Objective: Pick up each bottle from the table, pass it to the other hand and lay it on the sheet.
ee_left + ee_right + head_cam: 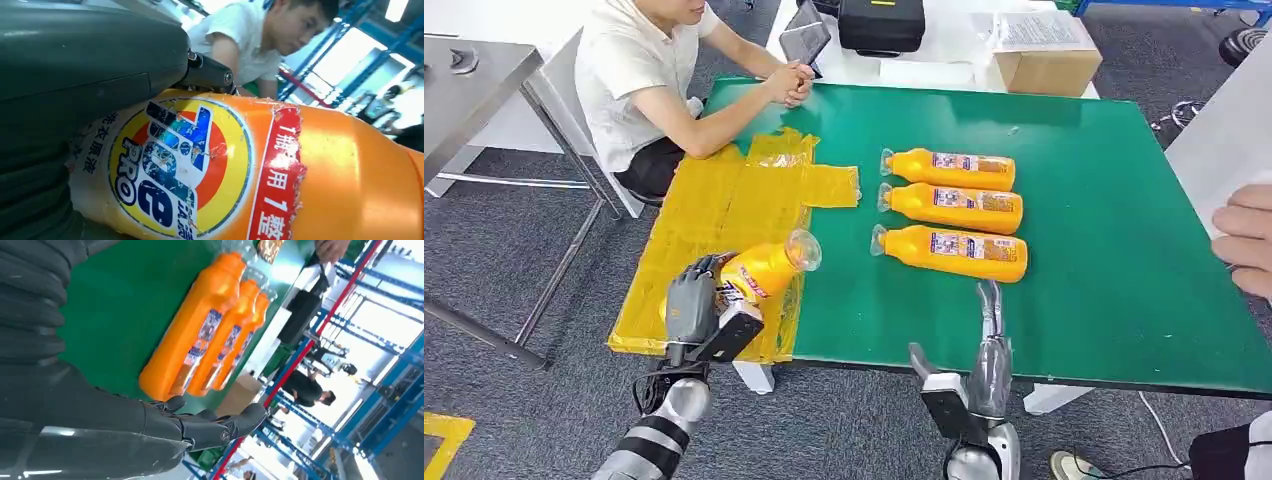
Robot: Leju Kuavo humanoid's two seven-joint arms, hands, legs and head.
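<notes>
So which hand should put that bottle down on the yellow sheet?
The left, probably. The left hand already grips the bottle right above the sheet. The right hand holds nothing and sits near the three bottles lying on the green table.

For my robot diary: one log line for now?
left hand: holds bottle over sheet | right hand: open | table: three bottles
</notes>
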